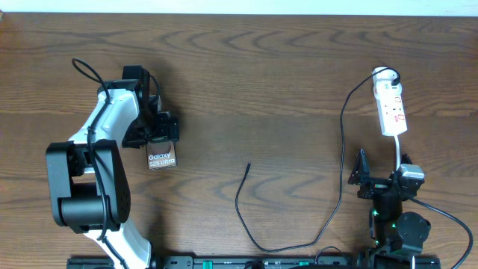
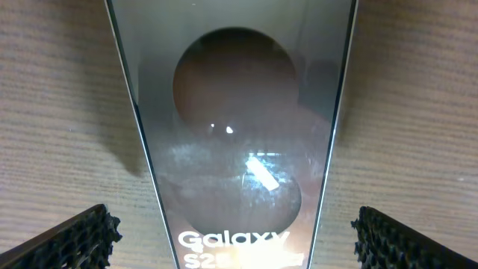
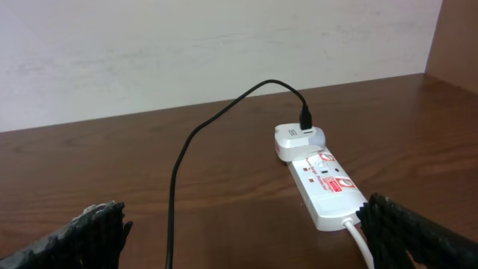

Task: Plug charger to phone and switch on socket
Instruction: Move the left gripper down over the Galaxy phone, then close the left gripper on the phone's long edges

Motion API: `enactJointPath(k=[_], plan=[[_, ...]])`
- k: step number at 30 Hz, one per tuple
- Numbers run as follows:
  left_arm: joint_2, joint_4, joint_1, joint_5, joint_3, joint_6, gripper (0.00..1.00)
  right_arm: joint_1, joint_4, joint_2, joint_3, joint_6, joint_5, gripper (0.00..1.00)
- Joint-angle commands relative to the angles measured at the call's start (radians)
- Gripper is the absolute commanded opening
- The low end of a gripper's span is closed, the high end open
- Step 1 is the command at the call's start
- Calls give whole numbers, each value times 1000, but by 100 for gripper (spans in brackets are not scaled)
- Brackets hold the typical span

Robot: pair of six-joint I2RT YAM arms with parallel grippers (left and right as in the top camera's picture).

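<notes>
The phone [image 1: 161,158] lies flat at the left of the table, its "Galaxy" lettering showing [image 2: 235,164]. My left gripper [image 1: 162,137] hovers open over the phone's far end; in the left wrist view its fingertips [image 2: 71,239] stand wide on either side of the phone, clear of its edges. The charger, a thin black cable [image 1: 342,149], runs from a white adapter [image 3: 299,140] in the socket [image 1: 391,108], loops near the front edge and ends in a loose plug tip [image 1: 249,165] mid-table. My right gripper [image 1: 382,176] is open just in front of the socket [image 3: 325,183], holding nothing.
The socket's white cord [image 3: 362,243] runs back toward my right gripper. The charger cable [image 3: 178,179] crosses the table to the left of the right gripper. A pale wall stands behind the table's far edge.
</notes>
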Motion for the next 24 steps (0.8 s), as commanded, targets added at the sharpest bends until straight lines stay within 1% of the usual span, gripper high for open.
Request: enactJointPath(k=[1,5,22,24], plan=[[2,14,4,-15,-19,-9,99,9,-3,-6,-2,-13,3,99],[2,43,4,14,-27,-9,100,9,-3,-6,-2,-13,3,99],[2,105,4,14,-77,-10,100,9,-3,-6,-2,-13,3,99],[2,111,4,14,-77,-25,100,9,-3,-6,-2,-13,3,99]])
